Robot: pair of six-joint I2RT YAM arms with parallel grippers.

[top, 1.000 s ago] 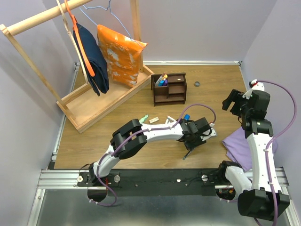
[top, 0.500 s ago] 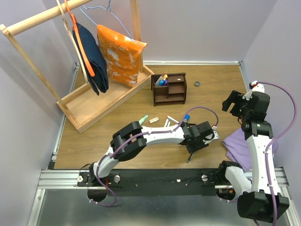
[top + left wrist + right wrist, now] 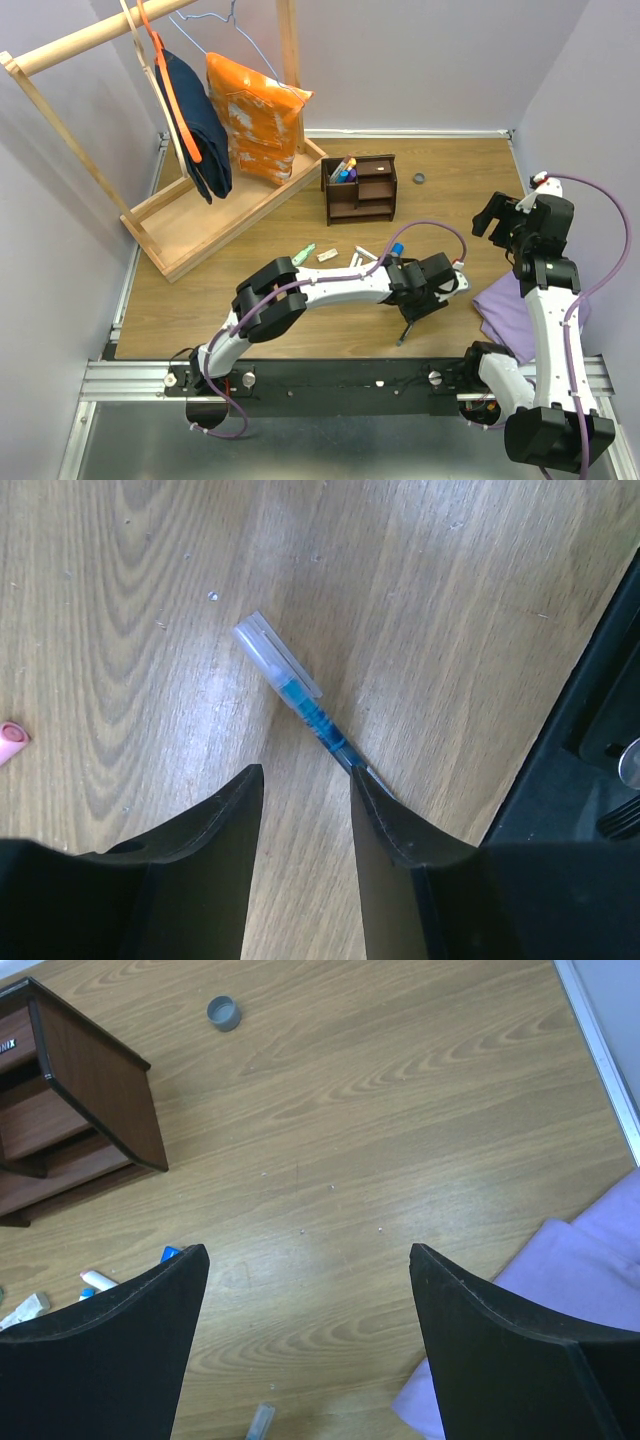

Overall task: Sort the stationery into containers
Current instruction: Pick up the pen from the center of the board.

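A blue pen with a clear cap (image 3: pixel 290 685) lies on the wood, its far end against the outer tip of one finger of my left gripper (image 3: pixel 305 772). That gripper is open, with only bare table between its fingers. From above, the left gripper (image 3: pixel 410 318) hovers low near the front edge, the pen (image 3: pixel 404 334) poking out below it. More stationery lies behind it: a green marker (image 3: pixel 305 250), a beige piece (image 3: pixel 326 256), white pens (image 3: pixel 358 258) and a blue-capped marker (image 3: pixel 397 248). The dark brown organizer (image 3: pixel 360 187) holds several pens (image 3: pixel 343 170). My right gripper (image 3: pixel 495 215) hangs open and empty.
A pale wooden clothes rack (image 3: pixel 200 215) with an orange bag (image 3: pixel 255 115) and a navy garment (image 3: pixel 195 125) fills the back left. A small grey cap (image 3: pixel 420 179) lies right of the organizer. A purple cloth (image 3: pixel 510 310) covers the front right corner.
My left gripper has shifted a little to the right, and the blue pen at its fingertip has moved with it. The right arm has barely stirred.
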